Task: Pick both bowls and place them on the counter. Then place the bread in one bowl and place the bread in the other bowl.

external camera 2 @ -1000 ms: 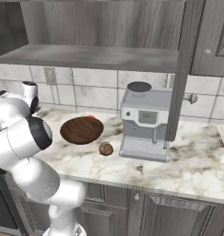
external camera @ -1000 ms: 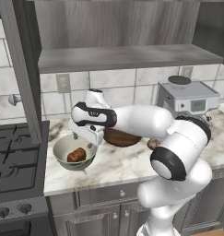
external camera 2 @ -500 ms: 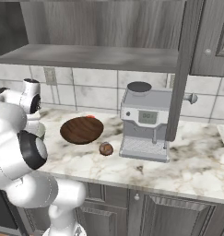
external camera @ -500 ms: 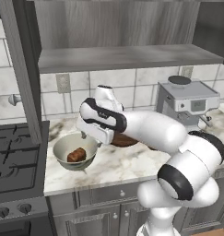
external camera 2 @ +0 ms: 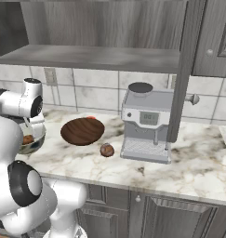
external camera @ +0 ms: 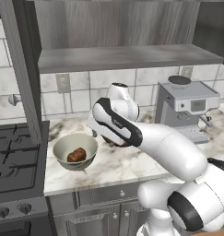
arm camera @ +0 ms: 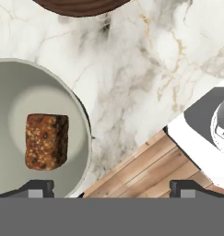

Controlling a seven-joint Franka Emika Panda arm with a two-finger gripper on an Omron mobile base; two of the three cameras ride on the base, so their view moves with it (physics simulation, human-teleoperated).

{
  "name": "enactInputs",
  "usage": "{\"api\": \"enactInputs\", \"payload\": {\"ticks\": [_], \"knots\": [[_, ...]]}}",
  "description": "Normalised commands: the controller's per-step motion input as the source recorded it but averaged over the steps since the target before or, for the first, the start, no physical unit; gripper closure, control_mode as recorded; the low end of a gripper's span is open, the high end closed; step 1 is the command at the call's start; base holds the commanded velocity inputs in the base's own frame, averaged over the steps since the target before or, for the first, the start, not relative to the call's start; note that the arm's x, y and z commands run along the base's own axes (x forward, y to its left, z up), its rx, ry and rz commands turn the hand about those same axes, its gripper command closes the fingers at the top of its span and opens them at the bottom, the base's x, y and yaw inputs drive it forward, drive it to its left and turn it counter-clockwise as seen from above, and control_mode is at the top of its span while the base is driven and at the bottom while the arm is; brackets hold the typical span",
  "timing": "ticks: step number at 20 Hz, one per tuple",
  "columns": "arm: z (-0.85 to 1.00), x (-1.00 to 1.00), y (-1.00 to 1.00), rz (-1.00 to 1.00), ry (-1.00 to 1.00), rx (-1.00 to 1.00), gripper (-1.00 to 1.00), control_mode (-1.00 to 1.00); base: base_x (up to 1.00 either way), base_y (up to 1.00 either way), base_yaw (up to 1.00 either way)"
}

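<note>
Gripper (arm camera: pixel 109 189) wide open, holding nothing, above the counter (arm camera: pixel 145 69). Left tip over the cream bowl (arm camera: pixel 81 133), a brown bread slice (arm camera: pixel 46 141) lying inside. Wooden bowl (external camera 2: pixel 82 131) clear from the right base; just beside it, a small round brown lump (external camera 2: pixel 106 149), possibly the second bread. Coffee machine (external camera 2: pixel 147 122) to the right.

Grey espresso machine (external camera 2: pixel 148 122) on the right, black stove (external camera: pixel 14 161) at left, grey wall shelf (external camera: pixel 122 57) above, tiled backsplash (external camera 2: pixel 93 95)
</note>
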Motion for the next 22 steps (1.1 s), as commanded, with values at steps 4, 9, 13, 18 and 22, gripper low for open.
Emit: {"api": "enactInputs", "payload": {"ticks": [4, 9, 13, 18, 22], "knots": [[0.18, -0.35, -0.45, 0.03, -0.08, 0.00, -1.00, -1.00, 0.00, 0.00, 0.00], [0.17, -0.30, -0.45, 0.03, -0.06, -0.01, -1.00, -1.00, 0.00, 0.00, 0.00], [0.16, -0.27, -0.47, 0.03, -0.04, -0.02, -1.00, -1.00, 0.00, 0.00, 0.00], [0.08, -0.22, -0.47, 0.05, -0.05, -0.05, -1.00, -1.00, 0.00, 0.00, 0.00], [0.00, -0.15, -0.47, 0.05, -0.10, -0.10, -1.00, -1.00, 0.00, 0.00, 0.00]]}}
